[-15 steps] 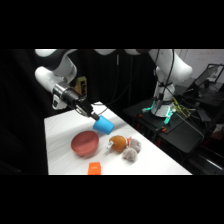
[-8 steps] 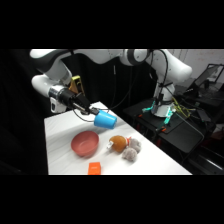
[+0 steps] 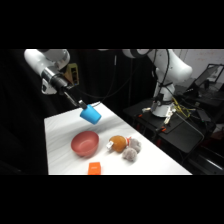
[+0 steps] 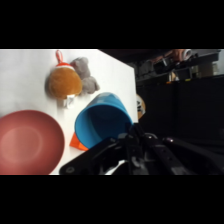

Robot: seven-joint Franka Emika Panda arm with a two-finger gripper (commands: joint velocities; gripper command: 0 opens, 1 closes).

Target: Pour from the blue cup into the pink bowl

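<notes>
The white surface (image 3: 60,125) is flat and smooth, with bare room along its far edge and left side. The pink bowl (image 3: 84,143), round, shallow and glossy, sits near the front left corner. The blue cup (image 3: 90,114), plain tapered plastic, hangs tilted in the air above and just behind the bowl, gripped by the claw (image 3: 81,105). A round orange toy (image 3: 118,144) lies right of the bowl; a small orange block (image 3: 94,168) rests at the front edge.
</notes>
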